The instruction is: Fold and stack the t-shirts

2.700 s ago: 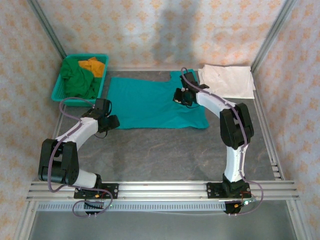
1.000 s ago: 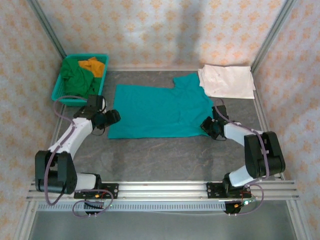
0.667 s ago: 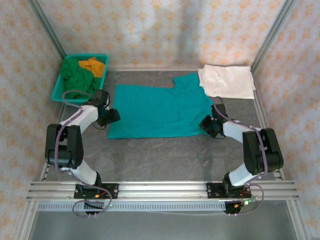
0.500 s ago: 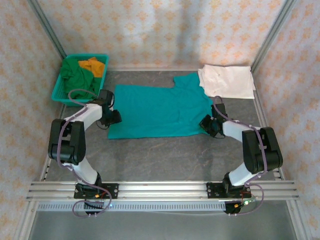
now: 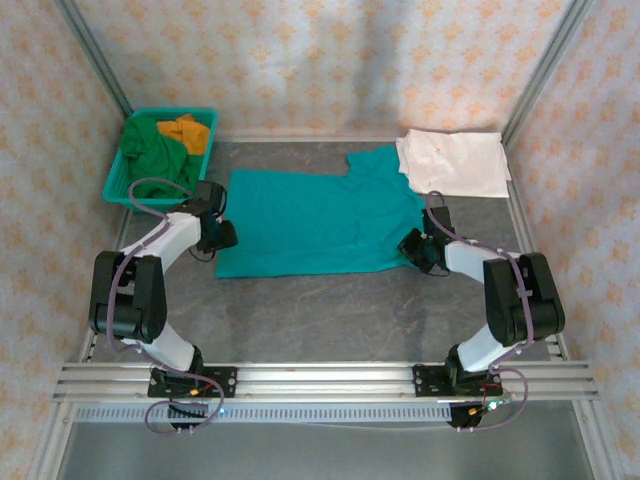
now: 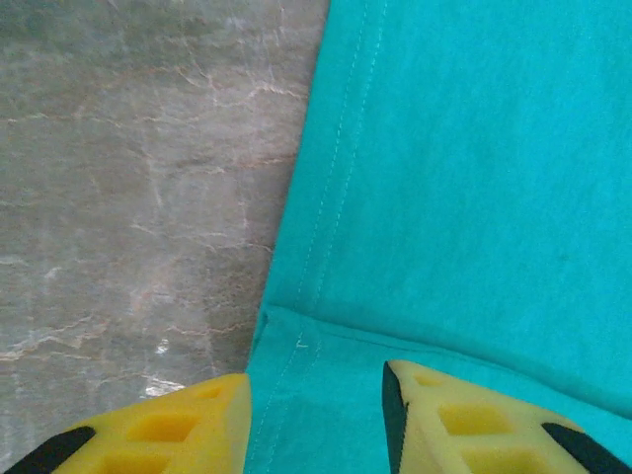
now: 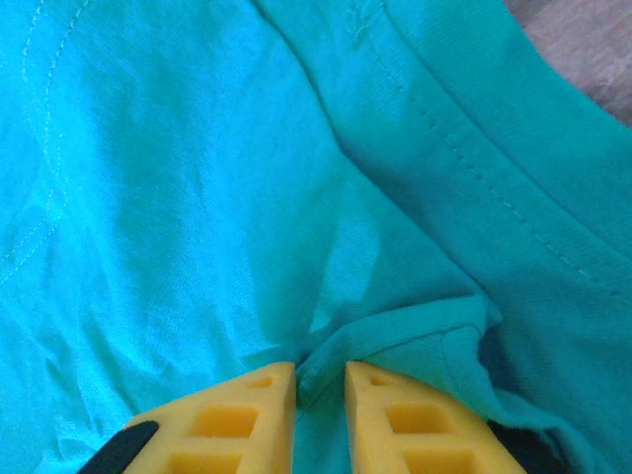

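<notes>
Top view: teal cloth t-shirt [image 5: 320, 220] lay spread flat across the far middle of the dark grey stone-patterned table [image 5: 330, 310], hem toward the left, sleeve and neck end toward the right. No print was visible on the upturned side.

White cloth t-shirt [image 5: 455, 162] lay folded in the far right corner, its near left edge just touching the teal sleeve.

Teal plastic basket [image 5: 165, 111] sat in the far left corner, apart from the spread shirt. Inside it, the dark green cloth t-shirt [image 5: 155, 160] was bunched and lying within the near rim, with the orange cloth t-shirt [image 5: 187, 132] crumpled at the far right side.

Left gripper [image 5: 222, 235] was low at the teal shirt's left edge, near its near corner. Left wrist view: yellow fingers [image 6: 178, 434] stood apart over the stitched hem. The teal cloth [image 6: 474, 197] lay flat and unpinched between them, with bare table [image 6: 138, 148] to one side. Jaws released.

Right gripper [image 5: 412, 248] was low at the shirt's near right corner, below the sleeve. Right wrist view: the two yellow fingers [image 7: 237, 410] stood almost together, with a small raised ridge of teal cloth [image 7: 197, 178] caught in the narrow slot between them and creases running away from the pinch. Jaws clenched on the shirt. A sliver of table [image 7: 583, 39] showed at the top right corner.
</notes>
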Robot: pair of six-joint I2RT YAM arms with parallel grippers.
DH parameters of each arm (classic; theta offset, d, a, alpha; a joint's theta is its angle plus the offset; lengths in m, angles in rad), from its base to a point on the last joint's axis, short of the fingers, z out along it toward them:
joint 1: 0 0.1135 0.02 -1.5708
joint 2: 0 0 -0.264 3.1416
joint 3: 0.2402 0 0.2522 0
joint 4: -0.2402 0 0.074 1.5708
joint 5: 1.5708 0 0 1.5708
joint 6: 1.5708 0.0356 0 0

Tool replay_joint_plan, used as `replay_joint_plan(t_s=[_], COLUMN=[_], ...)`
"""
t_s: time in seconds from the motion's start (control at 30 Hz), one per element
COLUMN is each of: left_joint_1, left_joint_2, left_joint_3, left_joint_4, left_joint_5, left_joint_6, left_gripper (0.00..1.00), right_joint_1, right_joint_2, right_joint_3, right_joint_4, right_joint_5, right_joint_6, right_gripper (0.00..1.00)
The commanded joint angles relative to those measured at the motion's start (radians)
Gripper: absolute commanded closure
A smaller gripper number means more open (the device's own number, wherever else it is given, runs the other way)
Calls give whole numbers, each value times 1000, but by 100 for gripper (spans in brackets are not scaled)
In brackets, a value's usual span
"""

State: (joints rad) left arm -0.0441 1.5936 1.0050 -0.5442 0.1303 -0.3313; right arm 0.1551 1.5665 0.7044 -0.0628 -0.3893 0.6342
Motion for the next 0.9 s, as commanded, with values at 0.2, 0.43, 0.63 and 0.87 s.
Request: replay_joint_plan(t_s=[0.2,0.43,0.63,0.87], left_joint_1=[-2,-2,-2,-2], left_joint_2=[20,13,-19,-28], left_joint_3=[-60,-64,-54,-49], left_joint_4=[-1,21,4,-2], left_joint_5=[-5,-1,-18,-66], left_joint_6=[-14,-14,-12,-12], left_gripper=[61,86,100,100], right_joint_1=[-5,-5,-5,-6], right_joint_2=[20,19,11,9], right_joint_3=[6,10,6,6], right_joint_4=[-2,-6,-10,-5], right_joint_5=[7,7,15,15], right_joint_6=[-8,-10,-10,-9], right_gripper=[79,79,79,79])
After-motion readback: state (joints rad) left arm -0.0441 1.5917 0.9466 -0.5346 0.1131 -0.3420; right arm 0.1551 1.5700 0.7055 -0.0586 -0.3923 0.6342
